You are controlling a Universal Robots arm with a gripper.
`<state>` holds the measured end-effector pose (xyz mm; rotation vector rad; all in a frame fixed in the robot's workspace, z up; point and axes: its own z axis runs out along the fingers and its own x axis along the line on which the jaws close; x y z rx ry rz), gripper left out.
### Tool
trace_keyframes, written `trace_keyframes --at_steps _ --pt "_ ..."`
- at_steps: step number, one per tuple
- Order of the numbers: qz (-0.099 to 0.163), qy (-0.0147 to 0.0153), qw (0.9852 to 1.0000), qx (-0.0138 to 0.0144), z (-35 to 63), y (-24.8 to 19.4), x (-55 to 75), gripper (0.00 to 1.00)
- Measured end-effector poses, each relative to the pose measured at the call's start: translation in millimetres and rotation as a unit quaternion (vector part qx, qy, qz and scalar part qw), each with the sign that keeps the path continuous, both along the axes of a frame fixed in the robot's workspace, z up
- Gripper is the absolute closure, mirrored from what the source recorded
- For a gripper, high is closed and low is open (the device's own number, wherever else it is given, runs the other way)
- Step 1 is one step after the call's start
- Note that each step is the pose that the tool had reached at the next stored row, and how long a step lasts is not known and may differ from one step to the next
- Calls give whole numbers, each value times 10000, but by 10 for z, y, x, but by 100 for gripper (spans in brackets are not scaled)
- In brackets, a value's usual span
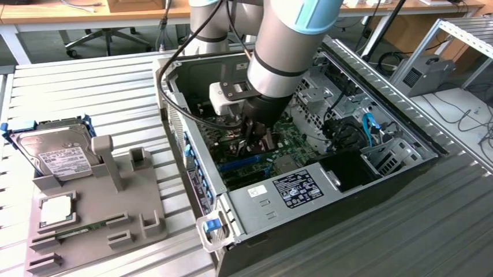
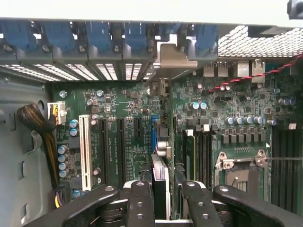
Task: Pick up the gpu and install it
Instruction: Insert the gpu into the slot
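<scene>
Your pincer (image 2: 161, 198) is clenched edge-on around the gpu (image 2: 161, 172), holding it upright low in the frame's centre, above the green motherboard (image 2: 137, 109). Its silver bracket (image 2: 173, 59) meets the rear slot openings. Outside, the computer case (image 1: 254, 222) lies open on the tabletop (image 1: 85, 86), hard drive (image 1: 58, 151) at left.

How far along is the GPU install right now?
Done: the gpu is off the holder tray and inside the open PC case. In hand: the gripper holds it edge-on above the motherboard, bracket toward the rear slots. Left: whether it is seated cannot be told.
</scene>
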<state>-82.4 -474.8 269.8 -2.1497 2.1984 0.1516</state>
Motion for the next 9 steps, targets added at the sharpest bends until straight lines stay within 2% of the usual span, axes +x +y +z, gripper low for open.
trace_keyframes --at_steps 9 --pt "8 1 10000 -5 -64 -1 -49 71"
